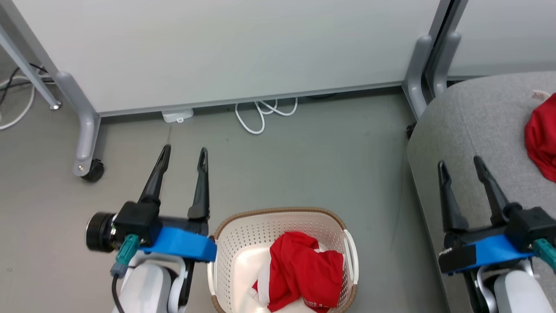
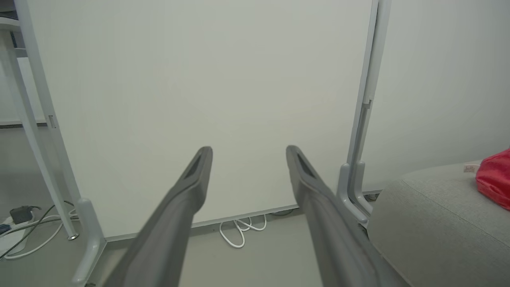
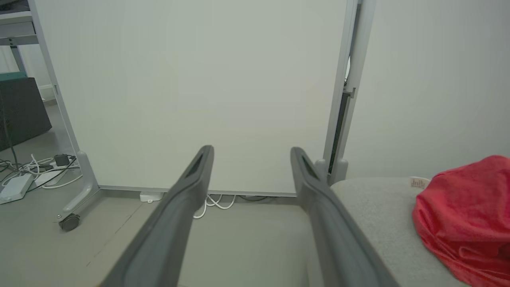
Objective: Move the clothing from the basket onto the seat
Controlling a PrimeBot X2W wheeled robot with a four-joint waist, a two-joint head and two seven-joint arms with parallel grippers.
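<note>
On my far left a partition leg ends in a black caster (image 1: pixel 92 170) on the grey floor. Next comes my left gripper (image 1: pixel 184 149), hanging over bare floor just left of the basket, its two fingers spread apart with nothing between them. A white cable (image 1: pixel 259 114) lies looped at the foot of the partition panel (image 1: pixel 226 48). The basket (image 1: pixel 282 214) stands on the floor between my two arms, and in it lies the red-and-white garment (image 1: pixel 304 269), crumpled, with lettering along its lower hem. To the right is the seat (image 1: pixel 473 113); my right gripper (image 1: pixel 460 161) hovers over its near edge, fingers likewise parted and empty. Furthest right, the plain red garment (image 1: pixel 541 137) rests bunched on the seat beside a small white tag (image 1: pixel 540 94).
</note>
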